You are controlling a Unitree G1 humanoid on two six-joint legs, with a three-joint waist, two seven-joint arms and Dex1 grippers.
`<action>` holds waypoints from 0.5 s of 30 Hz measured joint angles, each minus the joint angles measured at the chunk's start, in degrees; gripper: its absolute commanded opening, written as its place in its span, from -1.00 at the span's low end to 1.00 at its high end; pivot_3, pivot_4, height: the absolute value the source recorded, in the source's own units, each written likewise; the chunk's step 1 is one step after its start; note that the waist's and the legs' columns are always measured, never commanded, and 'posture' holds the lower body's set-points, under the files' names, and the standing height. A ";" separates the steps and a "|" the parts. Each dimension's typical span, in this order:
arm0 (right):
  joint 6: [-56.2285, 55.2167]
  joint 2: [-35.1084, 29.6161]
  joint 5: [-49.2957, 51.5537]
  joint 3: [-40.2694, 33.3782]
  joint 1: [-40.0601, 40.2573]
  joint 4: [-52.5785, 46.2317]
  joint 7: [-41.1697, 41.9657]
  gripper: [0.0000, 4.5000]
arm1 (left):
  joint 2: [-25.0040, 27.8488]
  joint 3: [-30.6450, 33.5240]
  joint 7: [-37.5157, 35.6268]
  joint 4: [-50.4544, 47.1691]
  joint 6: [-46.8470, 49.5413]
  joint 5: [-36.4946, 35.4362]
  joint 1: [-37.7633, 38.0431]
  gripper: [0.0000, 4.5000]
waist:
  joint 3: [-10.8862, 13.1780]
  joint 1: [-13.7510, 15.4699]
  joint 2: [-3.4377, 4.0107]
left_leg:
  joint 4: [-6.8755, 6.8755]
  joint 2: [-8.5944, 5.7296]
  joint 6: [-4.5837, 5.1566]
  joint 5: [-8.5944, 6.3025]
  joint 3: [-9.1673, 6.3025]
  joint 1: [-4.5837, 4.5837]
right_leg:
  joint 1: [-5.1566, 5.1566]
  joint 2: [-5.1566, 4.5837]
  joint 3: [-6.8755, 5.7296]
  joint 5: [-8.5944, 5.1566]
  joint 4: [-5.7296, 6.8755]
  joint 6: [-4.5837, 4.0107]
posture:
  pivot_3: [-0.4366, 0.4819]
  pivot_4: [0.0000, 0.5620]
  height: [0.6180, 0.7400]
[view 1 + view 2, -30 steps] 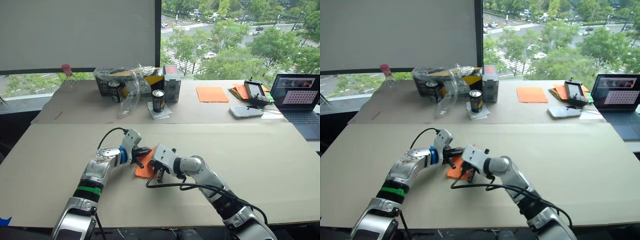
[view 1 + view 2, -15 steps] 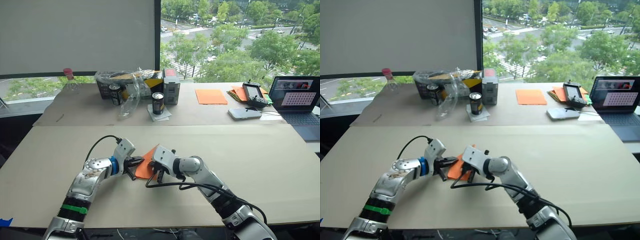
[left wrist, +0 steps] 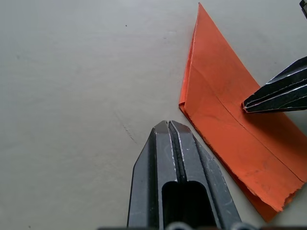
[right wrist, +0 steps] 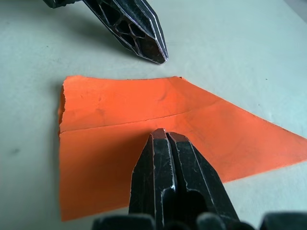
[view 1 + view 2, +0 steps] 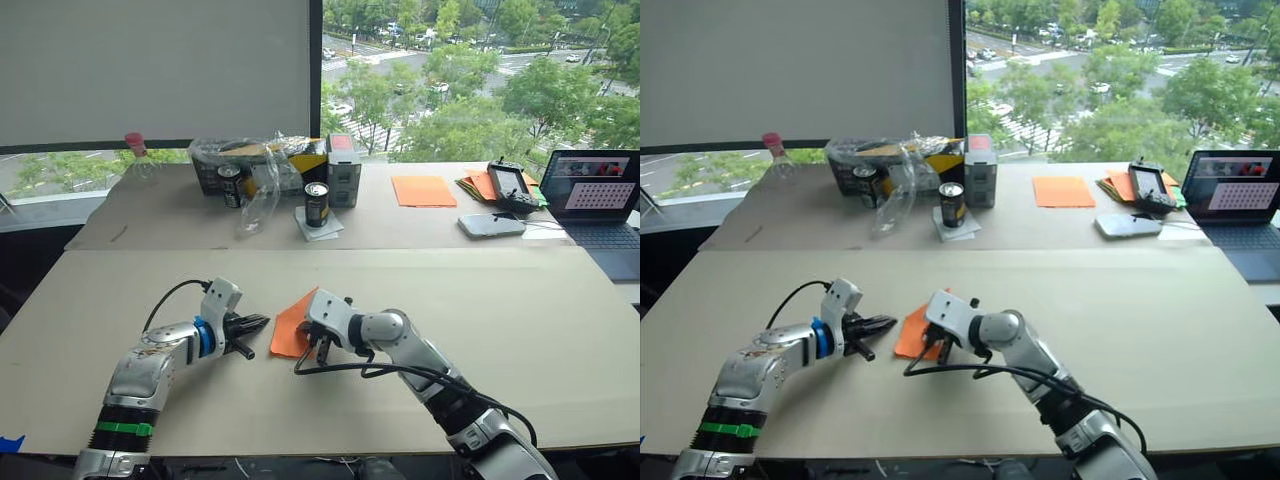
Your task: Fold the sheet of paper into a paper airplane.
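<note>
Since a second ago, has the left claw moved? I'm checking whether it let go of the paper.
Yes. The left claw has drawn back toward the robot's left, off the sheet of paper, which the right claw presses down.

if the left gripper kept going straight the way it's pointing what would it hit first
Probably the near edge of the folded sheet of paper. The left gripper, fingers shut, points across bare table toward it, with a small gap between. Just behind the paper's edge is the right gripper, tips resting on the paper. Height is hard to judge.
</note>
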 measured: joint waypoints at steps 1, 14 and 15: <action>0.71 -0.11 0.05 -0.27 0.00 -0.55 0.34 -1.00 | -0.51 0.06 0.12 0.30 0.00 -0.19 -0.50 -0.99 | 0.07 0.14 -0.03 | 0.00 -0.01 0.00 0.00 0.00 -0.07 | -0.07 -0.01 0.00 0.04 0.00 -0.07 | -0.05 -0.47 0.84; 2.19 0.98 0.02 -3.38 -1.94 -0.75 -2.44 -1.00 | -3.74 -3.83 -0.19 3.68 -3.34 -0.44 -5.75 -0.99 | 0.14 0.55 -0.14 | 0.13 -0.01 -0.03 0.03 0.02 -1.47 | -1.59 0.01 0.02 0.34 0.19 -0.52 | -0.05 -0.47 0.84; 1.22 1.68 -0.03 -4.15 -2.87 1.54 -3.84 -1.00 | -3.70 -4.39 -0.14 4.37 -4.61 0.35 -5.14 -0.99 | 0.15 0.45 -0.14 | 0.13 -0.01 -0.03 0.03 0.03 -1.48 | -1.60 0.01 0.02 0.35 0.19 -0.54 | -0.05 -0.47 0.84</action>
